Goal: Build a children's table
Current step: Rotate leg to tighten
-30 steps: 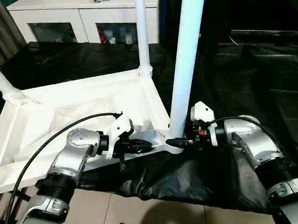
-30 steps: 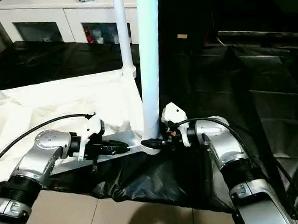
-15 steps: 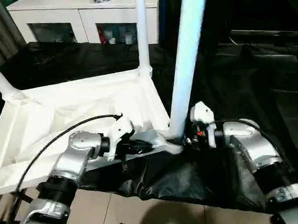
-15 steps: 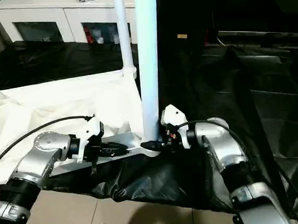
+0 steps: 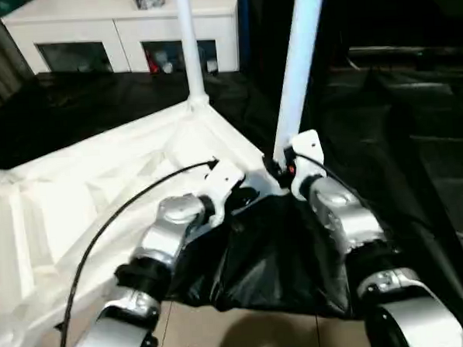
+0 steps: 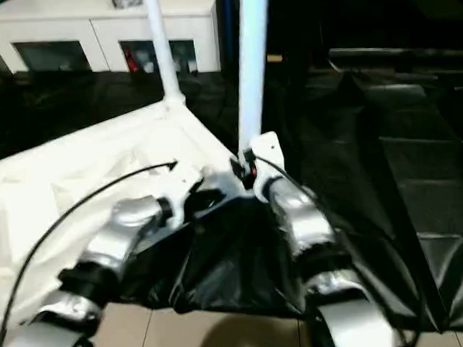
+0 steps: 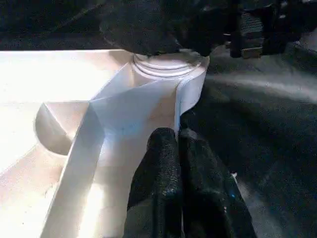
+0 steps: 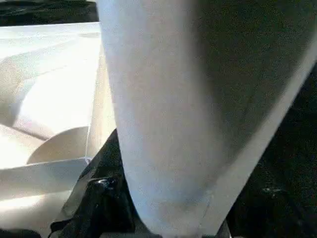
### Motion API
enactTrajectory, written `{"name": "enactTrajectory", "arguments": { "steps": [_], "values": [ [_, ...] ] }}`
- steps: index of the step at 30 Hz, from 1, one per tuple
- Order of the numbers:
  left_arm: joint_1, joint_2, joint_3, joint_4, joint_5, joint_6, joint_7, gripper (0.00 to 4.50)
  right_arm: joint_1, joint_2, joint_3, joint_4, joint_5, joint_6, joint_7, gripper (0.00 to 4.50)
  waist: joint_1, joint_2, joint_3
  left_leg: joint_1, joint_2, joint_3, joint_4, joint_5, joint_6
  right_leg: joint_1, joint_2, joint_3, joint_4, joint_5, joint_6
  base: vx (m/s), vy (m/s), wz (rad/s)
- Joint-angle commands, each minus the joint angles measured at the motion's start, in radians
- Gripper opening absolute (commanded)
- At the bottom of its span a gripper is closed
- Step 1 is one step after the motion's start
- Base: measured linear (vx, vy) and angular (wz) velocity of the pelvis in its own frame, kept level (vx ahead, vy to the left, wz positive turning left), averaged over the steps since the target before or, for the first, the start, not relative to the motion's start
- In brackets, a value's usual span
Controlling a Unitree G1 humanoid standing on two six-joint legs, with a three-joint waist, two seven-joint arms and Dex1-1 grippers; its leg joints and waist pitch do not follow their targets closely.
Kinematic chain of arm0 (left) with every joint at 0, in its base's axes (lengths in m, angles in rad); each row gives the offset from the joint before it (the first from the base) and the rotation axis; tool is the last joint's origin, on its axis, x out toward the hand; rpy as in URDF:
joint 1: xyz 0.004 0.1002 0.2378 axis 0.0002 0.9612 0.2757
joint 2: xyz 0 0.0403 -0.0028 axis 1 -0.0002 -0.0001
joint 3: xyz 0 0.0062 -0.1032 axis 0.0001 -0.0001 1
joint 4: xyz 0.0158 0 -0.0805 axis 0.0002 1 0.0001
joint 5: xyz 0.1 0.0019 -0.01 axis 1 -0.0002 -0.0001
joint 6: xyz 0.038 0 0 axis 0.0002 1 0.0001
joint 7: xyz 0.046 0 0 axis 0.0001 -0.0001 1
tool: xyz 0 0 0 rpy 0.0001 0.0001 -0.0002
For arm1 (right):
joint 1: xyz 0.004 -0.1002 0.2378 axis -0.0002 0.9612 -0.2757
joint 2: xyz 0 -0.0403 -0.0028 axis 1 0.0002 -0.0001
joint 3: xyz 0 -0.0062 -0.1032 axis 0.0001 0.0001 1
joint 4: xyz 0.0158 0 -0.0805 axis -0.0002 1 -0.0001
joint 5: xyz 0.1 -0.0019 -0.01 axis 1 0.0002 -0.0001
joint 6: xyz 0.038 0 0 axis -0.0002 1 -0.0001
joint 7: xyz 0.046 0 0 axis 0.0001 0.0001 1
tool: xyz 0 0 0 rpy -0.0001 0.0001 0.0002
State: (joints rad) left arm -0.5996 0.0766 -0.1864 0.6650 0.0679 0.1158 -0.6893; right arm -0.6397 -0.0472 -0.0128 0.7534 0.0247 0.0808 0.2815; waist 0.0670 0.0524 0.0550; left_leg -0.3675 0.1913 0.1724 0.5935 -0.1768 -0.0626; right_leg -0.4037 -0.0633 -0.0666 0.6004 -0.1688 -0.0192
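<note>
The white tabletop [image 5: 100,188] lies upside down on a black sheet, its ribbed underside facing up. One white leg [image 5: 188,51] stands in the far corner socket. A second leg [image 5: 294,69] rises from the near corner socket [image 7: 168,64], leaning slightly. My left gripper [image 7: 177,148] is shut on the tabletop's thin rim wall just beside that socket, and it appears in the left eye view as the left gripper [image 5: 244,196]. My right gripper [image 5: 274,169] sits against the base of the near leg [image 8: 168,99], which looms directly in front of the right wrist camera.
A white cabinet [image 5: 123,31] with glass doors stands at the back. The black sheet [image 5: 267,257] hangs over the front edge above a tiled floor [image 5: 224,329]. A black cable [image 5: 117,218] arcs over the tabletop from my left forearm. Dark covered ground [image 5: 398,95] stretches to the right.
The tabletop has turned and its near corner has moved back. Both forearms now reach forward side by side instead of coming in from the sides. Both grippers stay at the near corner and its leg.
</note>
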Motion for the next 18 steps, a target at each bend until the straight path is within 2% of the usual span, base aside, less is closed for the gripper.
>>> {"name": "enactTrajectory", "arguments": {
  "steps": [1, 2, 3, 5, 6, 7, 9, 11, 13, 14, 15, 16, 17, 18],
  "values": [
    [-0.049, -0.067, -0.011, -0.016, -0.031, -0.034, 0.038, 0.00, 0.008, 0.092, 0.059, 0.029, 0.020, 0.019, 0.046, 2.30, -0.002, -0.011, -0.069, 0.006, 0.028, -0.009, -0.067, -0.211, 0.044, 0.051, -0.075, 0.044, -0.080, -0.267, -0.186, 0.000, 0.000, 0.00],
    [-0.050, -0.067, -0.010, -0.014, -0.032, -0.038, 0.037, 0.00, 0.009, 0.092, 0.063, 0.029, 0.009, 0.010, 0.047, 2.30, -0.001, -0.002, -0.070, 0.007, 0.029, -0.010, -0.067, -0.213, 0.044, 0.051, -0.076, 0.043, -0.080, -0.266, -0.187, 0.000, 0.000, 0.00],
    [-0.050, -0.064, -0.008, -0.008, -0.034, -0.051, 0.025, 0.00, 0.010, 0.094, 0.052, 0.029, 0.009, 0.001, 0.050, 2.30, -0.002, -0.005, -0.071, 0.007, 0.028, -0.010, -0.067, -0.223, 0.045, 0.052, -0.076, 0.043, -0.081, -0.274, -0.186, 0.000, 0.000, 0.00],
    [-0.049, -0.058, -0.006, -0.004, -0.035, -0.062, 0.015, 0.00, 0.013, 0.093, 0.039, 0.026, 0.018, -0.004, 0.062, 2.71, -0.003, -0.005, -0.070, 0.007, 0.028, -0.010, -0.068, -0.231, 0.045, 0.051, -0.075, 0.043, -0.084, -0.282, -0.184, 0.000, 0.000, 0.00],
    [-0.049, -0.053, -0.004, -0.001, -0.035, -0.072, 0.010, 0.00, 0.014, 0.091, 0.031, 0.026, 0.026, -0.009, 0.068, 2.71, -0.003, -0.006, -0.070, 0.007, 0.029, -0.011, -0.069, -0.235, 0.042, 0.052, -0.076, 0.042, -0.083, -0.288, -0.183, 0.000, 0.000, 0.00],
    [-0.046, -0.042, -0.001, -0.004, -0.041, -0.082, -0.009, 0.00, 0.018, 0.077, 0.029, 0.018, 0.031, -0.014, 0.085, 2.75, -0.004, -0.001, -0.069, 0.008, 0.029, -0.011, -0.069, -0.244, 0.043, 0.050, -0.076, 0.042, -0.085, -0.289, -0.184, 0.000, 0.000, 0.00],
    [-0.036, -0.015, 0.004, -0.018, -0.056, -0.099, -0.056, 0.00, 0.027, 0.043, 0.037, 0.000, 0.037, -0.026, 0.135, 2.85, -0.004, -0.003, -0.070, 0.005, 0.029, -0.011, -0.068, -0.237, 0.048, 0.054, -0.077, 0.043, -0.083, -0.278, -0.186, 0.000, 0.000, 0.00],
    [-0.032, -0.005, 0.005, -0.024, -0.061, -0.105, -0.077, 0.00, 0.031, 0.029, 0.040, -0.010, 0.039, -0.030, 0.157, 3.13, -0.005, 0.001, -0.071, 0.004, 0.030, -0.011, -0.068, -0.225, 0.050, 0.054, -0.076, 0.042, -0.079, -0.255, -0.193, 0.000, 0.000, 0.00],
    [-0.013, 0.046, 0.014, -0.057, -0.097, -0.111, -0.187, 0.00, 0.059, -0.067, 0.077, -0.067, 0.036, -0.023, 0.299, 3.23, -0.003, -0.001, -0.072, 0.003, 0.029, -0.009, -0.065, -0.213, 0.064, 0.058, -0.074, 0.042, -0.077, -0.224, -0.204, 0.000, 0.000, 0.00],
    [-0.009, 0.058, 0.015, -0.063, -0.104, -0.113, -0.211, 0.00, 0.065, -0.089, 0.088, -0.076, 0.029, -0.024, 0.328, 3.23, -0.001, -0.003, -0.072, 0.003, 0.029, -0.009, -0.064, -0.207, 0.067, 0.059, -0.072, 0.041, -0.077, -0.217, -0.204, 0.000, 0.000, 0.00],
    [-0.008, 0.063, 0.015, -0.066, -0.107, -0.114, -0.221, 0.00, 0.068, -0.100, 0.094, -0.079, 0.026, -0.025, 0.345, 3.46, -0.001, -0.001, -0.073, 0.001, 0.030, -0.008, -0.063, -0.197, 0.074, 0.058, -0.074, 0.042, -0.073, -0.203, -0.213, 0.000, 0.000, 0.00],
    [0.000, 0.088, 0.014, -0.082, -0.120, -0.110, -0.272, 0.00, 0.083, -0.145, 0.114, -0.102, 0.025, -0.024, 0.423, 3.57, -0.001, -0.006, -0.073, 0.001, 0.030, -0.008, -0.062, -0.193, 0.075, 0.062, -0.073, 0.040, -0.074, -0.206, -0.216, 0.000, 0.000, 0.00],
    [0.006, 0.108, 0.012, -0.090, -0.128, -0.112, -0.309, 0.00, 0.095, -0.175, 0.124, -0.120, 0.032, -0.018, 0.488, 3.63, -0.002, -0.013, -0.072, -0.001, 0.032, -0.005, -0.062, -0.190, 0.080, 0.059, -0.074, 0.042, -0.073, -0.213, -0.217, 0.000, 0.000, 0.00],
    [0.007, 0.110, 0.012, -0.091, -0.129, -0.112, -0.312, 0.00, 0.096, -0.177, 0.124, -0.122, 0.033, -0.018, 0.494, 3.63, 0.002, -0.009, -0.072, 0.003, 0.033, -0.006, -0.061, -0.195, 0.082, 0.058, -0.074, 0.040, -0.073, -0.221, -0.220, 0.000, 0.000, 0.00]
  ]
}}
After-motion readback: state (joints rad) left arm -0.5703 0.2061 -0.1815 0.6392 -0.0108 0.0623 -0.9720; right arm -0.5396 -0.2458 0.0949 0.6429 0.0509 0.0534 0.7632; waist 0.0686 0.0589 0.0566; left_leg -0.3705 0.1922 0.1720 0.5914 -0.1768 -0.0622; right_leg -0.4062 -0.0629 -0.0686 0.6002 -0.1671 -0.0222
